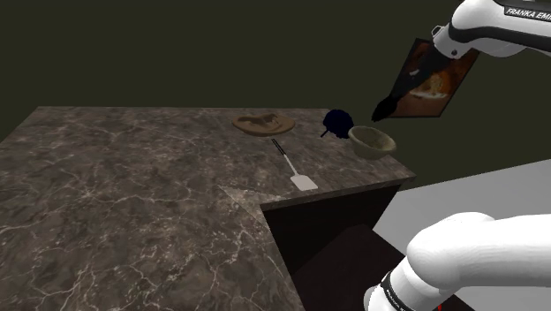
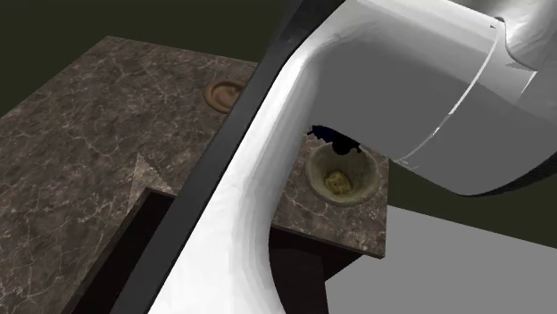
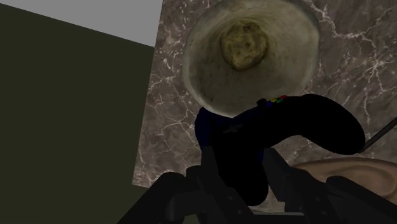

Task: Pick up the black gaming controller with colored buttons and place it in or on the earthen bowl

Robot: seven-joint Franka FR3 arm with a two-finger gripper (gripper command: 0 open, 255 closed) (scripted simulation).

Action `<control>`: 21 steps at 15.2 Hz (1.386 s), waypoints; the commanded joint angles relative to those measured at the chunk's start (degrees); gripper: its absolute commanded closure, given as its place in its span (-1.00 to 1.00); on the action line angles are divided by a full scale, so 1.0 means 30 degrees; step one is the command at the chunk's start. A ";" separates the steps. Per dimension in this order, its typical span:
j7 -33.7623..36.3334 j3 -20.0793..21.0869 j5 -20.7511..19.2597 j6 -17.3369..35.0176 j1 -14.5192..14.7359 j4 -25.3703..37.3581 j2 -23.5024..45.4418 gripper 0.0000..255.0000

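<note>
The black gaming controller (image 3: 299,121), with small colored buttons near its top, sits clasped between my gripper's (image 3: 238,188) two black fingers. Just beyond it lies the earthen bowl (image 3: 210,76), pale and round, with a lumpy yellowish piece in its bottom. In the shoulder view the controller (image 1: 336,121) is a dark shape at the gripper's tip, raised above the counter, and the black gripper (image 1: 382,110) comes down above the bowl. In the second exterior view the controller (image 2: 335,137) peeks out behind the arm, at the far rim of the bowl (image 2: 314,178).
A brown plate (image 1: 263,124) lies left of the controller on the dark marble counter (image 1: 132,194). A spatula (image 1: 296,168) lies nearer the counter's inner corner. The counter edge drops off right beside the bowl. A framed picture (image 1: 433,79) hangs on the wall behind.
</note>
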 commanded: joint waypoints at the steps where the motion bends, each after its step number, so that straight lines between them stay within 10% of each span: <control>1: -0.0015 -0.0044 -0.0070 0.0523 -0.0067 -0.0680 -0.0176 1.00; 17: -0.0118 -0.0297 -0.0324 0.2489 -0.0289 -0.3083 -0.0616 1.00; 18: -0.0118 -0.0297 -0.0324 0.2488 -0.0288 -0.3081 -0.0614 -1.00; 21: -0.0118 -0.0297 -0.0324 0.2490 -0.0289 -0.3084 -0.0615 -1.00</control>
